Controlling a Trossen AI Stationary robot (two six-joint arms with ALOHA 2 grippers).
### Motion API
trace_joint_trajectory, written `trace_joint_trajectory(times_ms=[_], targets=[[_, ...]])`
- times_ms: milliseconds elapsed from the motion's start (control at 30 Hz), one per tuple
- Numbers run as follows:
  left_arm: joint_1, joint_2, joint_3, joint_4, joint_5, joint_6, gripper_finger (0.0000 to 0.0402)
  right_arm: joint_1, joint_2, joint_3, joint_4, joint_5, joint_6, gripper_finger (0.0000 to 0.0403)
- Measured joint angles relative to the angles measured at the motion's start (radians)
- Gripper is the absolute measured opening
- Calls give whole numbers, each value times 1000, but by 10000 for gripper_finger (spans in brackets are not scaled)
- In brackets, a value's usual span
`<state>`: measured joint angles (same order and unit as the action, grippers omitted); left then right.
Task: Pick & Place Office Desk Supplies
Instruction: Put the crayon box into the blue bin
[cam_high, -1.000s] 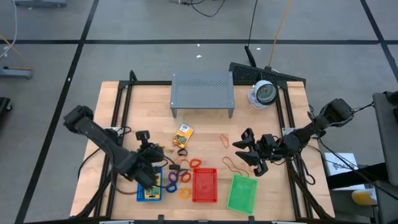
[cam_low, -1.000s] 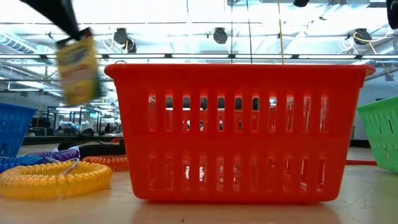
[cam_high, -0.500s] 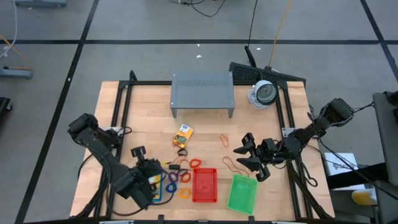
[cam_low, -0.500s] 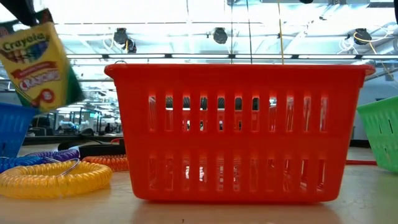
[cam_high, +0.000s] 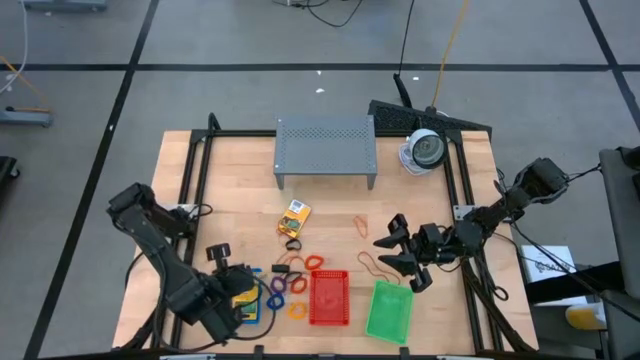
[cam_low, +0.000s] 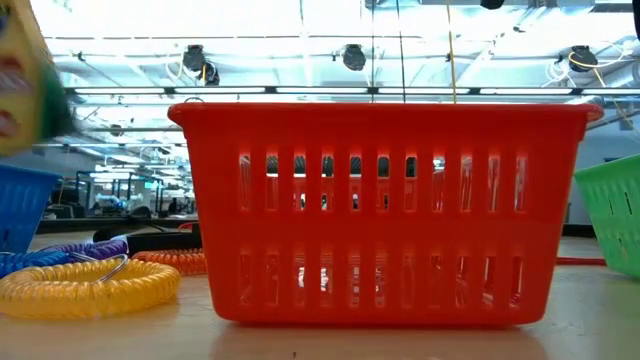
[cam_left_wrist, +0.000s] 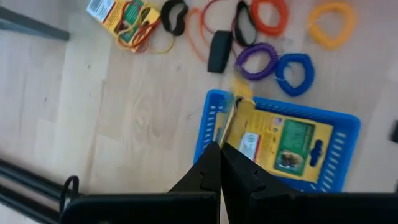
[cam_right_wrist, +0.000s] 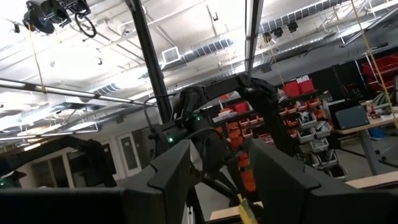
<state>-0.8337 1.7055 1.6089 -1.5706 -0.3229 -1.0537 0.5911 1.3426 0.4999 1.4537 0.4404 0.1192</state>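
My left gripper (cam_high: 238, 290) hangs near the table's front left, shut on a yellow-and-green crayon box (cam_left_wrist: 236, 109) over the blue mesh tray (cam_left_wrist: 339, 155). That box shows blurred at the edge of the low view (cam_low: 20, 90). Another crayon box (cam_left_wrist: 283, 140) lies flat inside the blue tray. A third crayon box (cam_high: 294, 213) lies on the wood with a rubber band around it. My right gripper (cam_high: 405, 255) waits open over the table's right half, tilted upward, nothing between its fingers (cam_right_wrist: 180, 168). My left gripper pinches the crayon box by its upper end (cam_left_wrist: 229, 137) between its two shut fingers. The fingers come from above, pointing steeply down. The box hangs below them, edge-on to the wrist camera, lifted clear of the blue tray and the box lying in it.
Orange, purple, blue and yellow coil rings (cam_high: 285, 290) and dark pieces lie left of the red tray (cam_high: 329, 297); the green tray (cam_high: 389, 310) stands right of it. Rubber bands (cam_high: 372, 264) lie mid-table. The grey shelf (cam_high: 326, 150) and round device (cam_high: 425, 150) are at the back.
My left gripper has carried the crayon box toward the table's near edge, turning as it went. It now hangs over the blue tray. In the low view the box has slid to the picture's left edge and grown larger. The grip has stayed shut.
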Motion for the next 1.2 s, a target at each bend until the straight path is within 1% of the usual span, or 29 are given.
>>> trace_joint_trajectory(times_ms=[133, 267, 600, 867, 1000, 1200], targets=[[0, -17, 31, 0, 24, 49, 0, 0, 0, 0, 0, 0, 0, 155], [1, -19, 55, 0, 102, 72, 0, 0, 0, 0, 0, 0, 0, 155], [-40, -19, 60, -1, 218, -12, 0, 0, 0, 0, 0, 0, 0, 155], [-73, -16, 60, 4, 231, -96, 0, 0, 0, 0, 0, 0, 0, 155], [-81, -8, 60, 20, 259, -116, 0, 0, 0, 0, 0, 0, 0, 155], [-85, -5, 60, 73, 268, -129, 0, 0, 0, 0, 0, 0, 0, 155]])
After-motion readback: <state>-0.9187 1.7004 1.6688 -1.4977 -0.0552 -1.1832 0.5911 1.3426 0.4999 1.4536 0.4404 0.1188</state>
